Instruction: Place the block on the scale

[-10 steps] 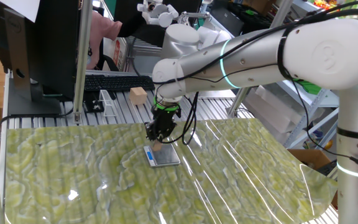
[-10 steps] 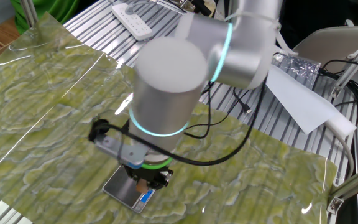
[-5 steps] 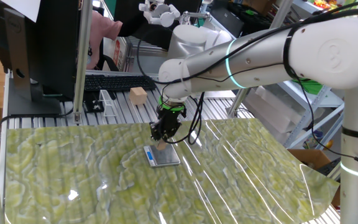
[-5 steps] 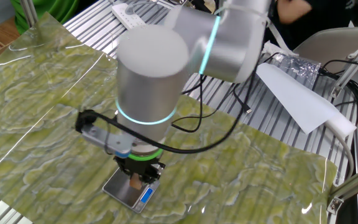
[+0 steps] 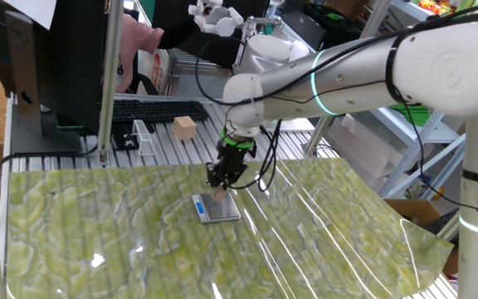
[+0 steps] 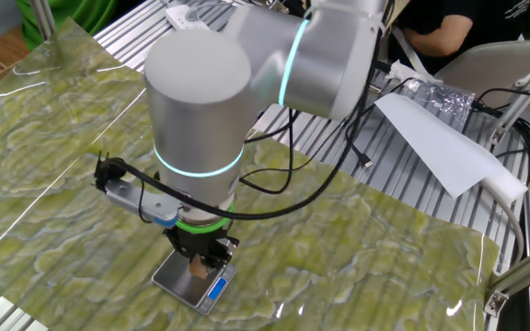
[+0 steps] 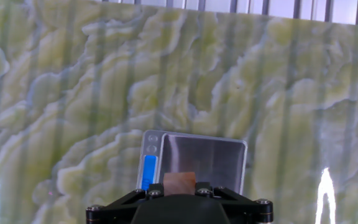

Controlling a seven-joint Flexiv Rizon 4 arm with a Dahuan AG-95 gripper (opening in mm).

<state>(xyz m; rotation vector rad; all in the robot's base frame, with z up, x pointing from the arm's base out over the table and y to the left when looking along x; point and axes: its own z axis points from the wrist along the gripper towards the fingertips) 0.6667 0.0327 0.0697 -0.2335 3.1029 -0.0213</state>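
Observation:
The scale [image 5: 218, 209] lies flat on the green patterned mat, a dark grey plate with a white-blue strip on its left edge. It also shows in the other fixed view [image 6: 184, 281] and the hand view [image 7: 210, 157]. My gripper [image 5: 221, 189] is directly over the plate, pointing down and shut on the block [image 5: 220, 195], a tiny tan-pinkish cube. The block [image 7: 179, 182] shows between the jaws over the plate's far edge, and in the other fixed view [image 6: 197, 268] it is just above the plate. I cannot tell whether it touches the plate.
A larger pale wooden cube [image 5: 184, 127] sits on the slatted metal table behind the mat, beside a clear stand [image 5: 143, 137] and a black keyboard [image 5: 158, 109]. White paper [image 6: 440, 138] lies off the mat's far side.
The gripper has shifted a little further across the scale's plate, with the block still held. The arm's upper links have swung along with it.

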